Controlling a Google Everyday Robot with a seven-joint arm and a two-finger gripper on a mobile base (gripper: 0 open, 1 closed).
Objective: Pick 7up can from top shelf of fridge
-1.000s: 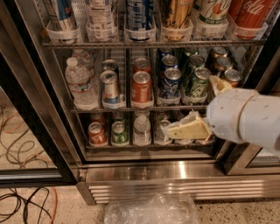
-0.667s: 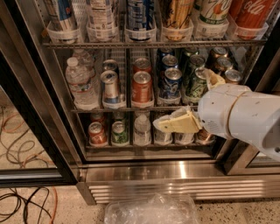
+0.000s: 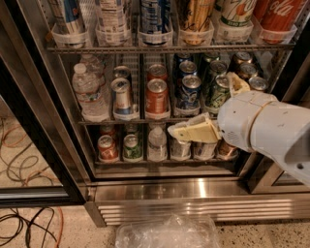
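The 7up can (image 3: pixel 236 10), cream with green lettering, stands in a clear holder on the top shelf (image 3: pixel 160 49) of the fridge (image 3: pixel 193 191), second from the right; its lid is cut off by the frame's top edge. My gripper (image 3: pixel 203 104) hangs in front of the middle and lower racks at the right, well below the 7up can. Its cream fingers (image 3: pixel 193 131) stand apart and hold nothing. The white arm behind it hides cans at the right of those racks.
A red Coca-Cola can (image 3: pixel 281 14) stands right of the 7up can. A water bottle (image 3: pixel 89 92) and several cans fill the middle rack. The dark door frame (image 3: pixel 34 145) runs down the left. Cables (image 3: pixel 24 145) and a clear plastic container (image 3: pixel 167 232) lie on the floor.
My gripper and arm have moved left and a little up across the front of the lower racks. The cans have not moved.
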